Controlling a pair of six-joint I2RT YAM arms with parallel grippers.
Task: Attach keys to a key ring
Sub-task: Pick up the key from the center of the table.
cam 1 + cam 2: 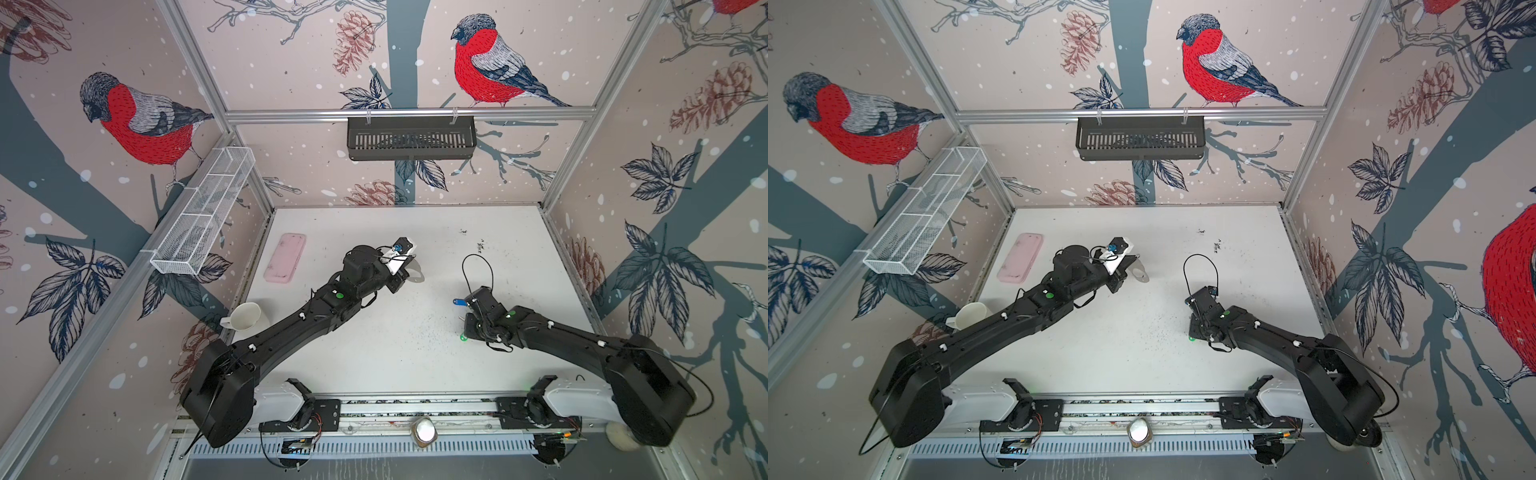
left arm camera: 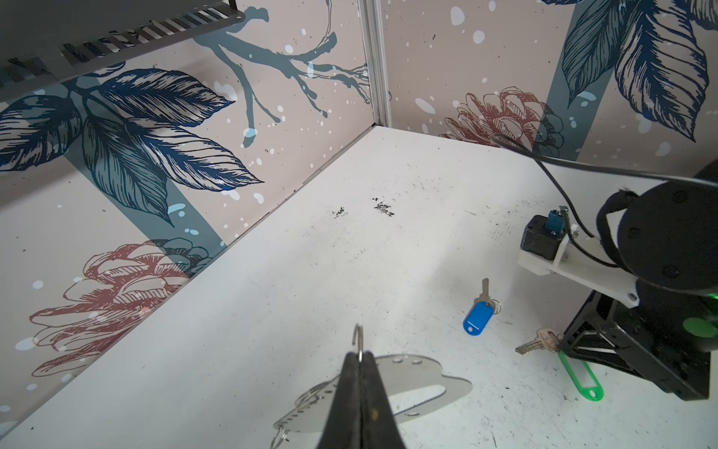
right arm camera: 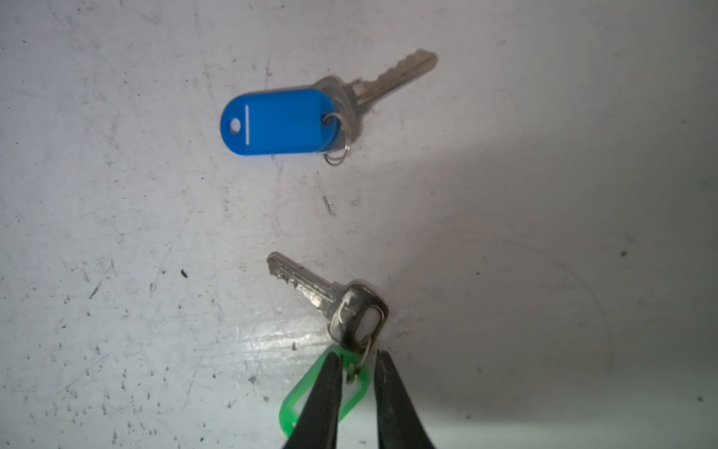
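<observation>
Scuffed white worktop point(image 1: 415, 365), right claw point(image 3: 358, 354) toward its right edge sits slightly open astride the ring of the green-tagged key point(image 3: 307, 287), blade pointing away; left claw point(image 2: 359, 354) is clamped on the key ring point(image 2: 423, 371).

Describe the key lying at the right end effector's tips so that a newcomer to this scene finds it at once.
On the white table, look at the right arm's end effector, whose open fingers straddle a small wire ring. That ring joins a silver key to a green-rimmed tag. The other key beside it carries a solid blue tag.
</observation>
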